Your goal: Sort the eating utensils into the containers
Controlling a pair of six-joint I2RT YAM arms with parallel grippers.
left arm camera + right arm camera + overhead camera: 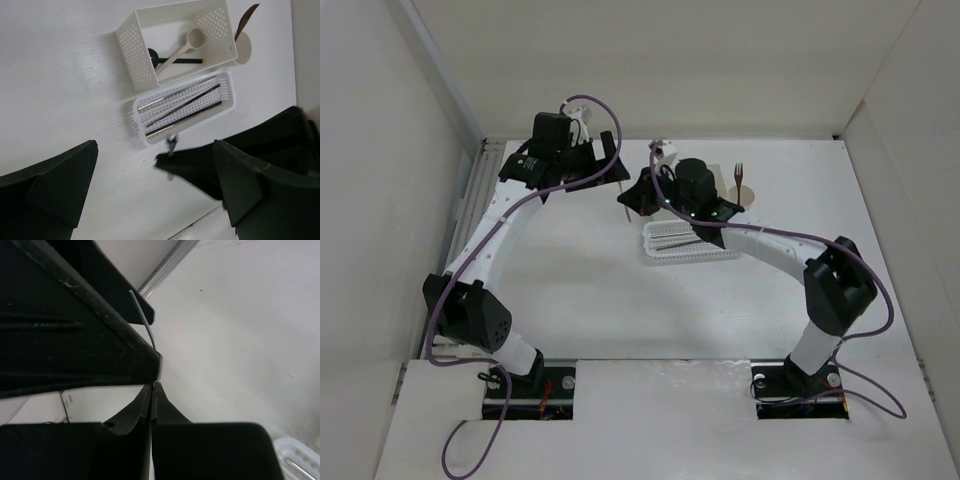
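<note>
Left end effector (155,142) is spread wide, hovering over the desk (570,270) with nothing between its fingers. Right end effector (152,386) is pressed together; it pinches a thin metal rod. Three chopsticks (180,102) lie lengthwise in the basket (227,82) at mid-desk. The spoon (182,47) lies in the box (132,47), just beside the basket. A fork (739,172) stands in the cup (244,50), to the right.

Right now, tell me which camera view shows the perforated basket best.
The left wrist view: nearly the whole basket shows from above, with chopsticks lying inside. In the top external view the basket is small and partly under the right arm. The right wrist view catches only one corner.
</note>
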